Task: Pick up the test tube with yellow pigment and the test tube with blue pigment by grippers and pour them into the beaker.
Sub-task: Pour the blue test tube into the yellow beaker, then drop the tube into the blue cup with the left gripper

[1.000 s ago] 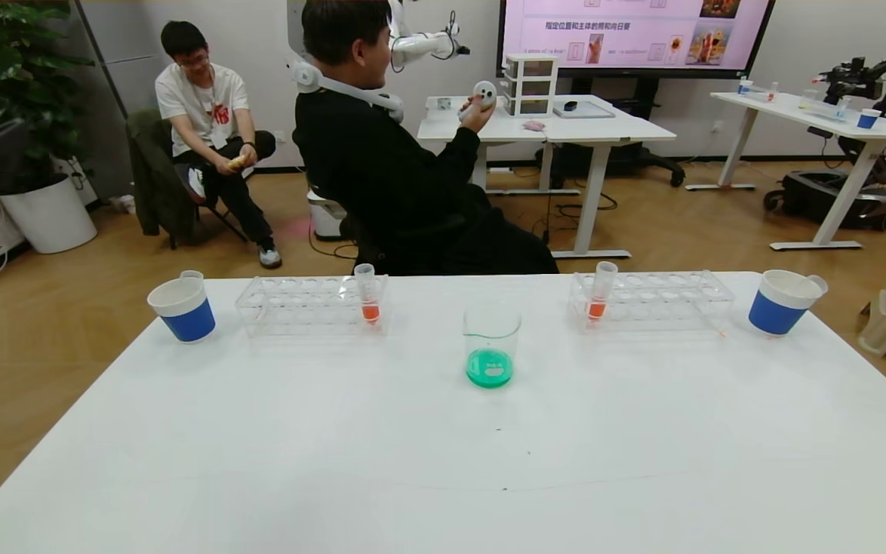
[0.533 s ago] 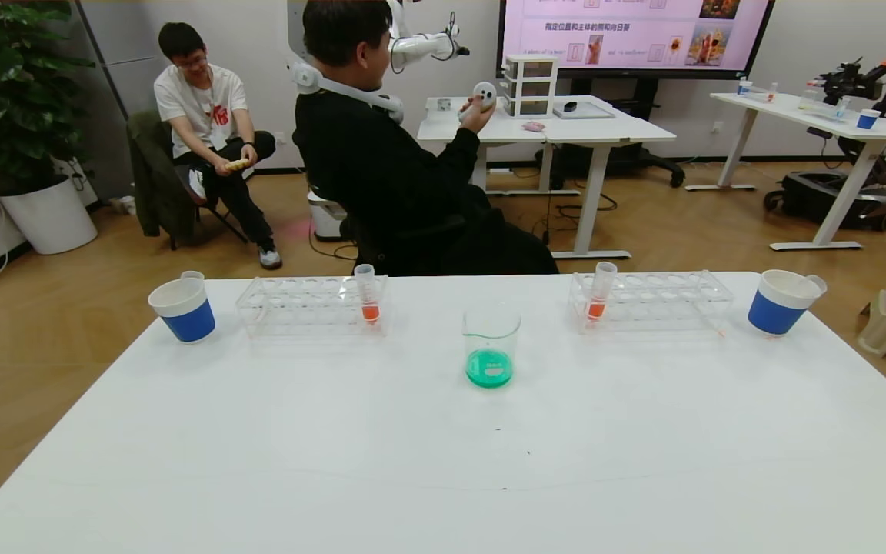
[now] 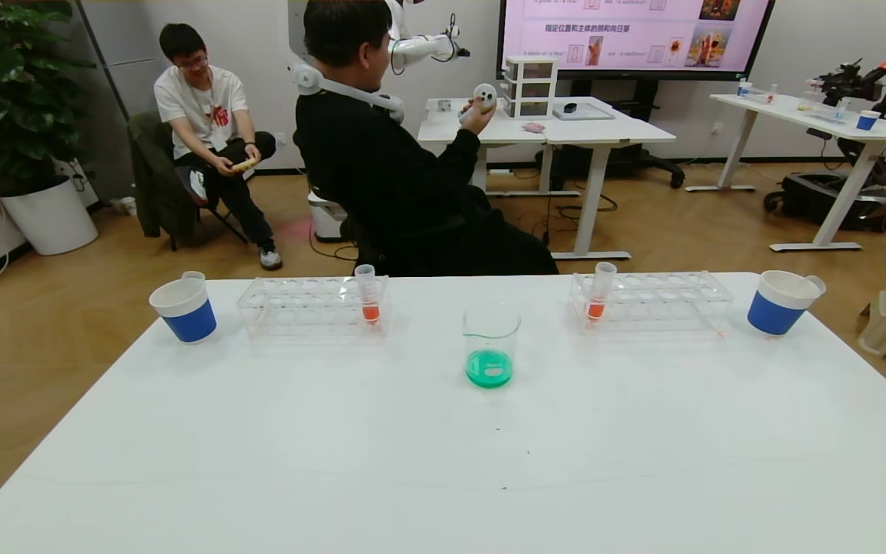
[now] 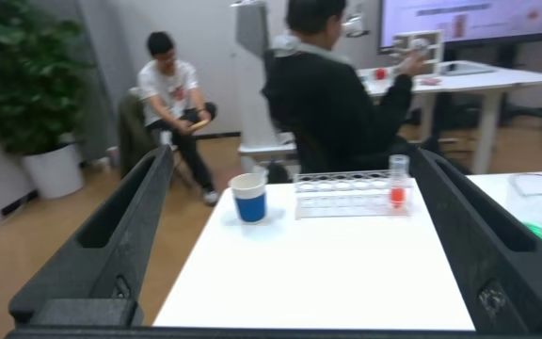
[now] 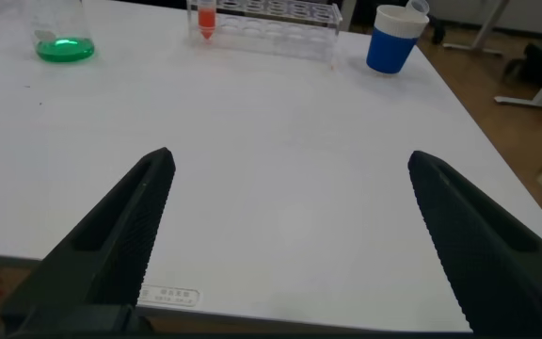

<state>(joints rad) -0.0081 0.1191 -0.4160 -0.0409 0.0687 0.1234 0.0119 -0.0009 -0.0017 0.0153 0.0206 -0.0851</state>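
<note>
The clear cylindrical glass beaker [image 3: 491,343] is standing upright near the middle of the white table [image 3: 443,462], holding a shallow layer of green liquid at its base. In the right wrist view the same beaker [image 5: 62,33] is showing at the upper left, on the tabletop.

Two clear plastic tube racks are sitting behind the beaker. The left rack [image 3: 312,305] is carrying one slim clear tube with orange liquid [image 3: 367,294] at its end nearest the beaker. The right rack [image 3: 651,300] is carrying a second orange-liquid tube [image 3: 599,291], likewise at its end nearest the beaker.

A blue cup with a white rim [image 3: 183,308] is standing just beside the outer end of the left rack, with the top of a slim clear tube showing at its far rim. A matching blue cup [image 3: 780,302] is standing near the outer end of the right rack, with a clear tube end protruding at its rim. The contents of these two tubes cannot be told, so the test tubes with yellow and blue pigment cannot be located with certainty.

The left gripper [image 4: 299,240] is hovering off the left end of the table, its black fingers [image 4: 111,245] spread wide and holding nothing. The right gripper [image 5: 290,235] is hovering over the near right part of the table, fingers [image 5: 111,235] also spread wide and empty. Neither arm is appearing in the head view.
</note>
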